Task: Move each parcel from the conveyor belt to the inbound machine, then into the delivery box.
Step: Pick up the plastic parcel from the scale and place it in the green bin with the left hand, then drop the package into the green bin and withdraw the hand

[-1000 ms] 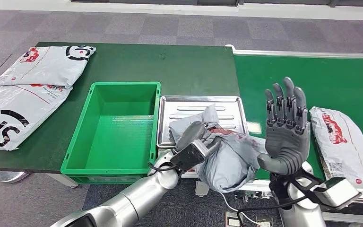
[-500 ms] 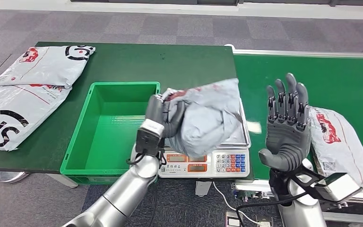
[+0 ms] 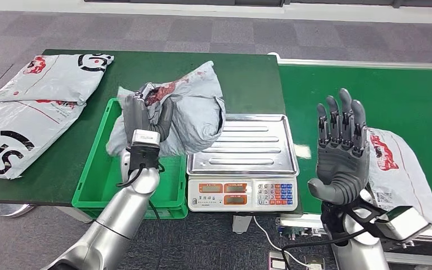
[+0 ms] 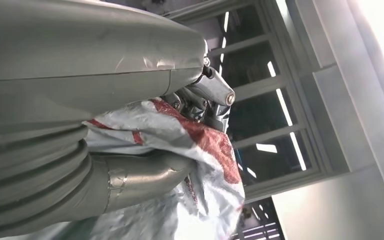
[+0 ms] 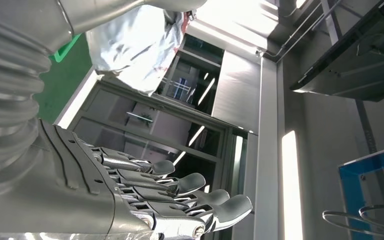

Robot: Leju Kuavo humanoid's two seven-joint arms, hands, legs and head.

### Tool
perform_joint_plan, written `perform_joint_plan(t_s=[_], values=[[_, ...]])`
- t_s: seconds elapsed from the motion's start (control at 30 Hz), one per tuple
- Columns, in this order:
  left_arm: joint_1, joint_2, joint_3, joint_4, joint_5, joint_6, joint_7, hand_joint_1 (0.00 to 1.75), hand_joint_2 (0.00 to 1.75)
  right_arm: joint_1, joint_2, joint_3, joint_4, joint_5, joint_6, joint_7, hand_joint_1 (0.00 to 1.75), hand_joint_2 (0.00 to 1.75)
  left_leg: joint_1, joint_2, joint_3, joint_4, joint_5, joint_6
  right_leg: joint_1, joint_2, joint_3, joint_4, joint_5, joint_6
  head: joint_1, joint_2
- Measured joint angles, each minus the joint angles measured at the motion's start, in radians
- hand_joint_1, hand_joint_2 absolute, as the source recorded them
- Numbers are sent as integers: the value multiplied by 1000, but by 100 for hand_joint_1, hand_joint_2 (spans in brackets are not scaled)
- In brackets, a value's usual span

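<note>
Grey plastic parcel (image 3: 188,112) sat gripped in the left hand (image 3: 143,115), raised over the green delivery box (image 3: 98,169) at nine o'clock of the scale (image 3: 242,152). Right hand (image 3: 342,149) stood upright at three o'clock, fingers spread, holding nothing, beside another parcel (image 3: 402,169) on the belt (image 3: 371,95).

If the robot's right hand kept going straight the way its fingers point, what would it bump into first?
Probably nothing nearby. The right hand is open with its fingers pointing up, palm raised above the conveyor. The right wrist view shows only windows and ceiling far beyond the fingertips, so the way looks free, though depth is hard to judge.
</note>
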Motion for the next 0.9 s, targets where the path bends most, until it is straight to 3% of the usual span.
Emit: perform_joint_plan(t_s=[0.2,0.37,0.57,0.7,0.8,0.9], values=[[-59,4,84,68,-181,1,35,175,175,-14,0,0,0,-2,7,0,0,175,0,0,0,0,0,0,0,0,0,0,0,0,0,0],[-135,12,145,182,-312,-66,215,175,175,-27,-5,0,4,2,14,0,0,175,0,0,0,0,1,-1,0,-1,0,0,0,0,0,0],[-179,21,162,292,-354,-118,313,172,175,-29,-12,0,4,5,16,0,0,175,0,0,0,0,1,-1,0,0,0,0,0,0,0,0],[-211,28,169,400,-407,-206,458,0,175,-32,-17,0,8,11,23,0,0,175,0,0,-1,0,1,-1,0,0,-1,0,0,0,0,0],[-223,33,171,471,-428,-291,539,0,175,-39,-21,0,17,16,35,0,0,175,0,0,0,0,1,-1,0,0,-1,0,0,0,0,0],[-225,35,185,516,-395,-360,555,0,175,-33,-23,0,22,26,50,0,0,175,0,0,0,0,1,-1,0,0,-1,0,0,0,0,0]])
